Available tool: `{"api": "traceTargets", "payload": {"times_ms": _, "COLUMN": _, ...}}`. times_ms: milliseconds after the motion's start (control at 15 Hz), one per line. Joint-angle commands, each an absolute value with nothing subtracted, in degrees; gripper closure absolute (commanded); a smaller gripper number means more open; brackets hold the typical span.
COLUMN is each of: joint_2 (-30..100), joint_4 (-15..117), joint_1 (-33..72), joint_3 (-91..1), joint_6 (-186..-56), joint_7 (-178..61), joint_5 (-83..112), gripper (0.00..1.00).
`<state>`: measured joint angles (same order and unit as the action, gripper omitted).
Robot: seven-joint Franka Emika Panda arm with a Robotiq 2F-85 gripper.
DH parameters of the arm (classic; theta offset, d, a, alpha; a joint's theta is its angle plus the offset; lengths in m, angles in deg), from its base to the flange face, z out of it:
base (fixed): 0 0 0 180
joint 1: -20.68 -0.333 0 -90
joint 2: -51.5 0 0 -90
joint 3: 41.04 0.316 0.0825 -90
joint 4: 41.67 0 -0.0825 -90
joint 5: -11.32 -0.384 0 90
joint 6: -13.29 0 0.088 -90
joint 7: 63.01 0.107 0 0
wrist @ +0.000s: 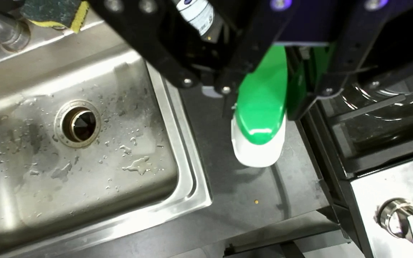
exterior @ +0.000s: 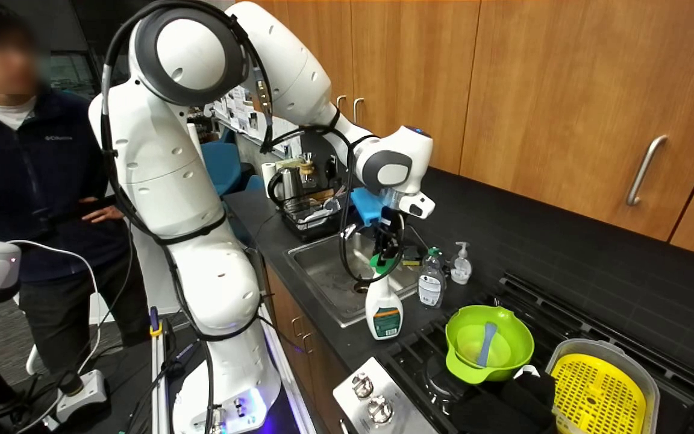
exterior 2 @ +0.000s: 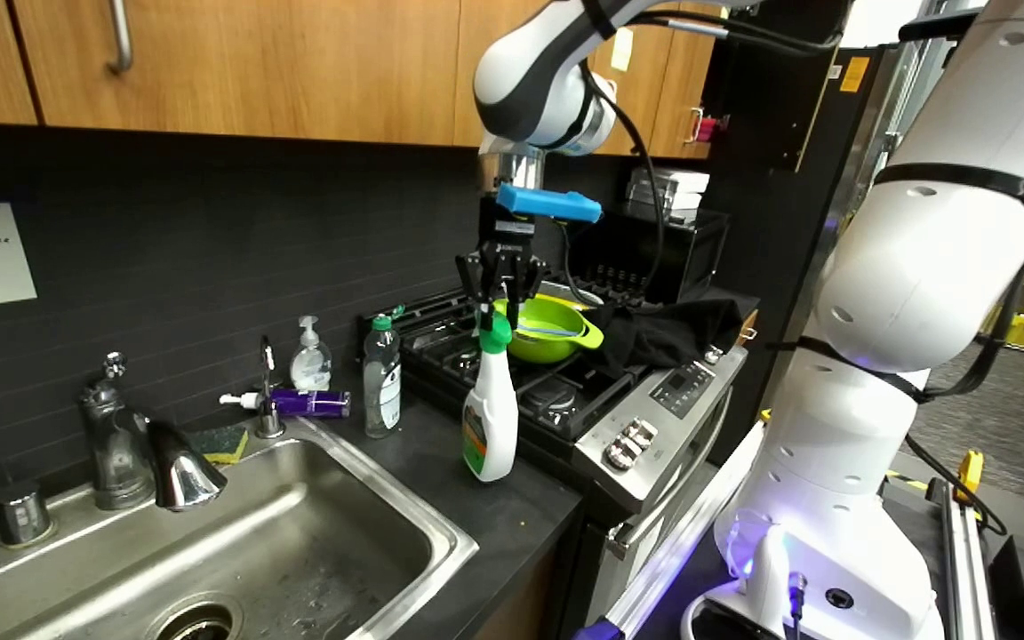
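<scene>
Spray bottle [exterior 2: 492, 418], white with green top [wrist: 262, 104], slightly tilted: between sink [wrist: 192, 195] and stove [exterior 2: 663, 444]; contact with table [exterior 2: 521, 508] unclear. Hand [exterior 2: 499, 318]: gripping that top. Nearby: clear bottle [exterior 2: 380, 387], green-capped; lime bowl [exterior 2: 543, 349], on stove.

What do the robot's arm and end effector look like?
The arm is glossy white and rounded, with dark grey rings; black cables run along it, held by black straps. The end effector is black and hinged, with a blue block above.

Blurred face [exterior: 5, 57], green spray-bottle top [wrist: 265, 93] partly behind the hand [wrist: 260, 109], sponge [wrist: 54, 12] cropped at the wrist view's upper edge
</scene>
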<state>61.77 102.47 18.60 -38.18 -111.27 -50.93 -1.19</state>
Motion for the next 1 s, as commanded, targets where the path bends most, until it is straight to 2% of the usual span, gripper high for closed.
{"api": "traceTargets", "payload": {"times_ms": 0, "joint_2": 65.56, "joint_4": 104.26, "joint_1": 19.16, "joint_3": -38.6, "joint_6": -111.06, "joint_7": -49.93, "joint_5": -1.13, "gripper": 0.86}}
{"api": "traceTargets", "payload": {"times_ms": 600, "joint_2": 70.84, "joint_4": 108.54, "joint_1": 20.65, "joint_3": -39.33, "joint_6": -111.99, "joint_7": -48.02, "joint_5": -0.9, "gripper": 0.86}}
{"api": "traceTargets", "payload": {"times_ms": 933, "joint_2": 79.76, "joint_4": 111.55, "joint_1": 22.44, "joint_3": -38.6, "joint_6": -111.21, "joint_7": -45.53, "joint_5": 2.0, "gripper": 0.86}}
